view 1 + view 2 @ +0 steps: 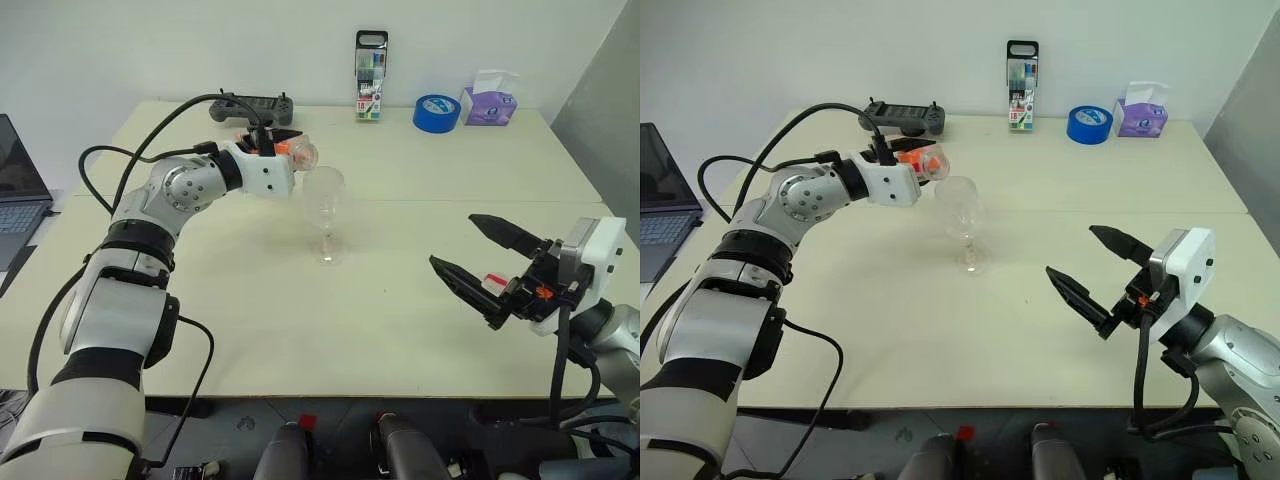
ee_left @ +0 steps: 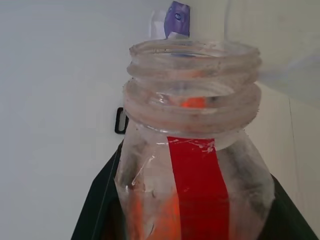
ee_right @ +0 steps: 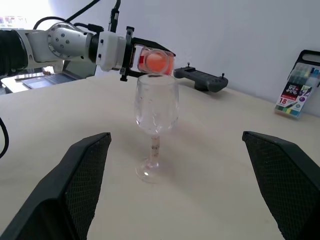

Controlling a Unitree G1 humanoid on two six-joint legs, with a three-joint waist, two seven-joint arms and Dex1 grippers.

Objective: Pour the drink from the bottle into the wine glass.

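My left gripper [image 1: 283, 143] is shut on the bottle [image 1: 297, 152], a small clear plastic one with a red label and no cap on. It lies nearly level, its open mouth [image 2: 192, 55] right at the rim of the wine glass [image 1: 325, 205]. Orange-red drink [image 2: 150, 215] sits inside the bottle. The clear stemmed glass stands upright mid-table, and its bowl [image 3: 156, 107] looks empty. My right gripper [image 1: 452, 240] hovers open over the table's front right, well away from the glass, nothing between its fingers.
Along the far edge of the cream table [image 1: 400, 330] lie a black controller [image 1: 252, 106], a marker pack [image 1: 370, 75], a blue tape roll [image 1: 437, 111] and a purple tissue box [image 1: 489, 100]. A laptop [image 1: 15, 190] sits off the left side.
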